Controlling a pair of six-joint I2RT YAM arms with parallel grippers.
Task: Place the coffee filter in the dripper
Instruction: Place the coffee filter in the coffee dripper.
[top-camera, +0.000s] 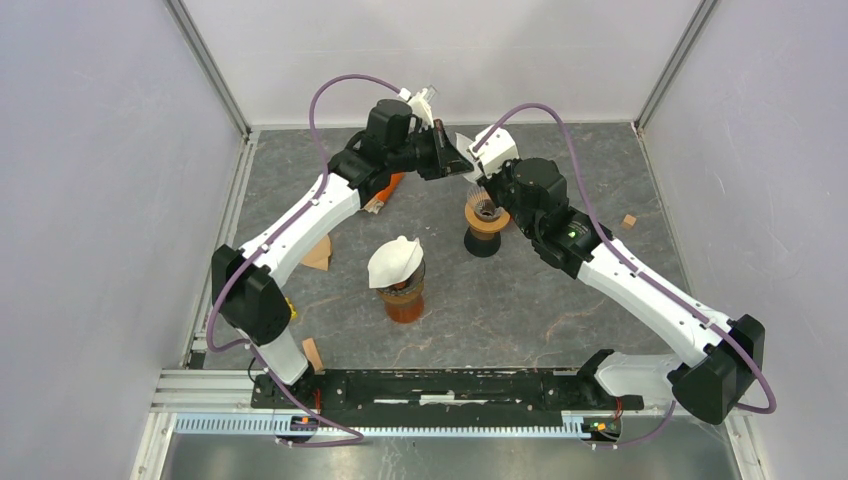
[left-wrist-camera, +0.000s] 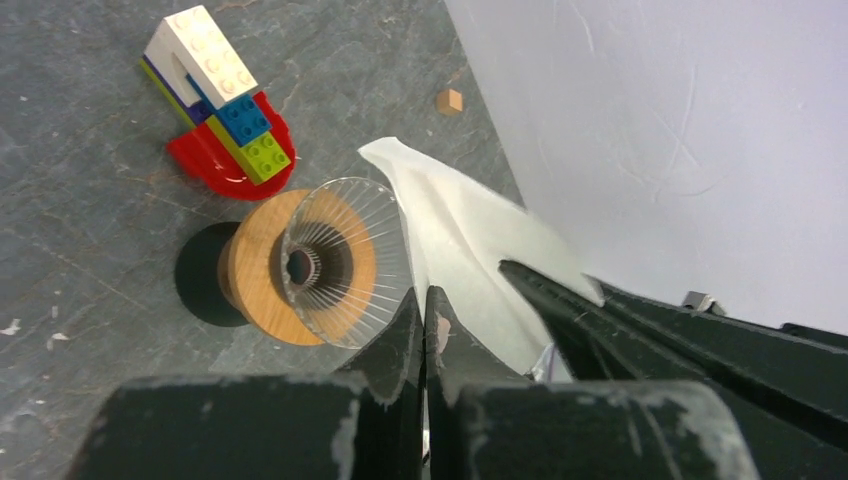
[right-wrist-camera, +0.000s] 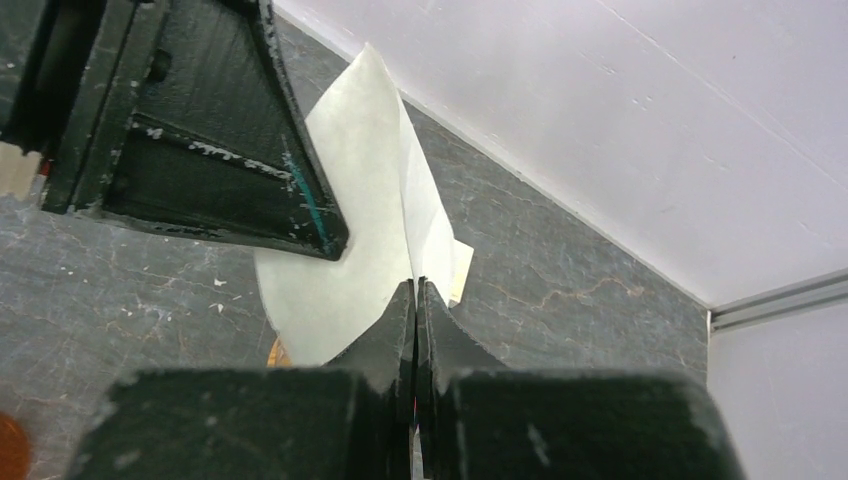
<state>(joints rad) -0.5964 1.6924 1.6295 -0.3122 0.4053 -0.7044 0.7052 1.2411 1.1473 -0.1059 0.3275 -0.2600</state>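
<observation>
At the upper centre of the overhead frame, we see the left gripper (left-wrist-camera: 425, 305) and right gripper (right-wrist-camera: 415, 292) both clamped on the white coffee filter (top-camera: 464, 146), just beside the glass dripper (top-camera: 486, 213).

White arms (top-camera: 300, 225) carry black joints, purple cables (top-camera: 350, 78) and scuffed black jaws.

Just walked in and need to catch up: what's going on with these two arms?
Both arms hold one white filter in the air near the back of the table. The left gripper and the right gripper each have their fingers shut on it, from opposite sides. The empty dripper stands just below, and the filter is not yet in it. Nearer the arms, another filter sits on an amber cup.
</observation>
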